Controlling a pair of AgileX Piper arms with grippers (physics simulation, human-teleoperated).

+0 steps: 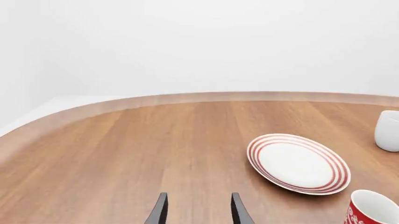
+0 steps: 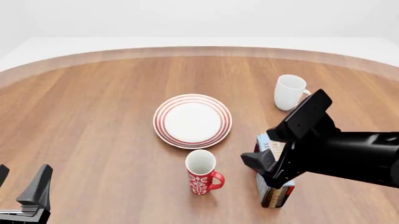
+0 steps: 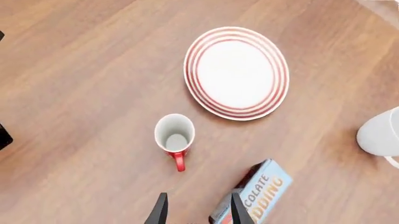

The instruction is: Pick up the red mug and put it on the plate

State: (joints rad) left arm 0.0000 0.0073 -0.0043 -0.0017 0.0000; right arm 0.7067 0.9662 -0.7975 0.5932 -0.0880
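Note:
The red mug (image 2: 201,173) stands upright on the wooden table, just in front of the plate (image 2: 192,120), with its handle toward the right. The plate is empty. High over the table, right of the mug, my right gripper (image 3: 198,212) hangs open and empty, looking down on the red mug (image 3: 174,133) and the plate (image 3: 236,73). My left gripper (image 2: 22,176) is open and empty at the near left, far from the mug. From the left gripper (image 1: 198,213), the plate (image 1: 298,163) and the red mug (image 1: 373,211) show off to one side.
A plain white mug (image 2: 289,92) stands at the back right, beyond the plate. A blue chocolate pudding box (image 3: 259,192) lies right of the red mug, mostly hidden under my right arm (image 2: 330,151) in the front view. The table's curved far edge (image 2: 199,49) runs along the back.

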